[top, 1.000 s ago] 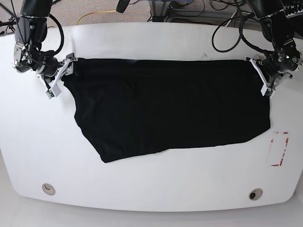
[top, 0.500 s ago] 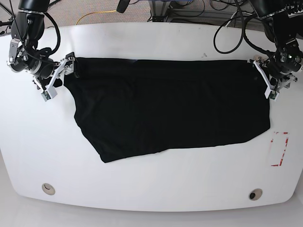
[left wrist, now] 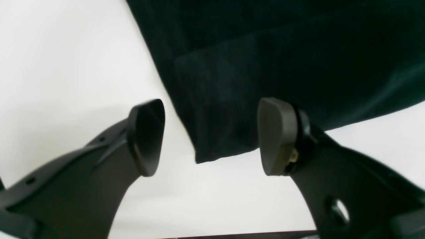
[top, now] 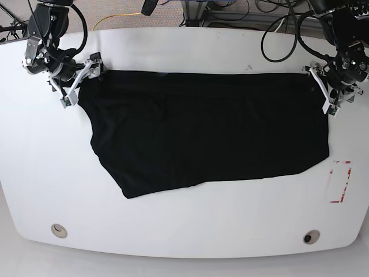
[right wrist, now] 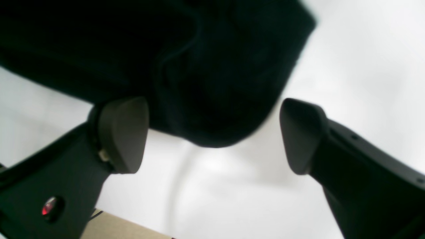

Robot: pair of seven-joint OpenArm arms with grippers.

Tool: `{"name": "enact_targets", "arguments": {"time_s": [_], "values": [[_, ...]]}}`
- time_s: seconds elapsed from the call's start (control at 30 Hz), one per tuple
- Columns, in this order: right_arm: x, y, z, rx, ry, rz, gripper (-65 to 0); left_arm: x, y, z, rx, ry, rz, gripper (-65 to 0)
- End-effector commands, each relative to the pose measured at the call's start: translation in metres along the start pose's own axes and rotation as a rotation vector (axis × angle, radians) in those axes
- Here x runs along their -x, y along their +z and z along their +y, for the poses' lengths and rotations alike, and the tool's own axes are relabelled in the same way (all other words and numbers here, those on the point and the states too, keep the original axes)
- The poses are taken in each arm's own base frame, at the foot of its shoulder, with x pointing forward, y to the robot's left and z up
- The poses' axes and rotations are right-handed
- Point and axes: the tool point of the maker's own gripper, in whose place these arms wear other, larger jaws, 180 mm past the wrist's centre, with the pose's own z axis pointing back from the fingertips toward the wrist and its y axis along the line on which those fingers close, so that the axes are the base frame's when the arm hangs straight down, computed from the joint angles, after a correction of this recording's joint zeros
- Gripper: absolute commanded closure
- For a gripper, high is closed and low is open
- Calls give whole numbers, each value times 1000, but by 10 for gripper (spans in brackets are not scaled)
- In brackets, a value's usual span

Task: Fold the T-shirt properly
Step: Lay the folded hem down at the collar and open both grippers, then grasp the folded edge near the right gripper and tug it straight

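The whole counter (top: 184, 231) is viewed from overhead; T-shirt (top: 207, 133) corners at 10 and 2 o'clock are shared with close wrist views.

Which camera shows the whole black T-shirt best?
The base view: the whole T-shirt lies spread on the white table. Each wrist view shows only one corner of it, between open jaws.

White rounded table (top: 190, 231) with two round grommet holes (top: 59, 231) near the front edge; red-marked rectangle (top: 340, 182) at one side; grey carpet (top: 115, 11), yellow cable (top: 112, 18) behind.
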Motion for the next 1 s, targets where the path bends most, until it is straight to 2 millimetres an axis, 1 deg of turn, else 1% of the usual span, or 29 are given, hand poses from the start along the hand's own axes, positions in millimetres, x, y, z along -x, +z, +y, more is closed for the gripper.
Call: {"name": "enact_targets", "arguments": {"time_s": [0.0, 0.07, 0.1, 0.13, 0.2, 0.27, 0.3, 0.33, 0.37, 0.4, 0.47, 0.5, 0.53, 0.6, 0.73, 0.77, 0.83, 0.97], "values": [[-9, 2, -4, 33, 27, -17, -509, 4, -3, 5, 2, 11, 7, -394], [-9, -2, -2, 42, 27, -16, -469, 10, -7, 3, 14, 23, 25, -364], [-7, -4, -2, 52, 25, -11, -447, 13, -9, 2, 21, 30, 35, -331], [-7, -4, -4, 61, 25, -7, -434, 15, -11, 2, 25, 33, 40, -311], [-3, -5, -8, 90, 35, 14, -390, 23, -15, 0, 40, 44, 63, -242], [-3, -5, -9, 100, 41, 19, -350, 26, -18, -2, 48, 50, 73, -190], [-3, -5, -9, 99, 41, 18, -304, 29, -18, -3, 50, 50, 78, -149], [-2, -5, -9, 98, 40, 20, -258, 29, -18, -3, 51, 50, 80, -122], [-1, -5, -9, 98, 39, 23, -225, 30, -18, -3, 51, 50, 83, -106], [1, -5, -9, 97, 39, 26, -171, 31, -18, -3, 51, 50, 84, -88], [2, -4, -9, 98, 39, 29, -84, 36, -18, -5, 55, 50, 96, -81], [3, -4, -9, 99, 40, 32, -55, 39, -17, -6, 57, 48, 104, -81], [7, -3, -10, 100, 40, 44, -41, 43, -17, -7, 59, 47, 113, -81], [17, -2, -8, 99, 38, 65, -40, 48, -16, -9, 62, 47, 125, -81], [24, 6, -4, 107, 61, 74, -40, 72, -12, -15, 74, 39, 177, -81], [29, 9, -2, 110, 70, 85, -40, 74, -7, -11, 59, 19, 183, -81], [35, 15, -2, 118, 91, 98, -40, 79, 1, -9, 46, -10, 194, -81], [49, 25, 4, 121, 116, 127, -41, 85, 16, -14, 32, -59, 199, -82]]}}
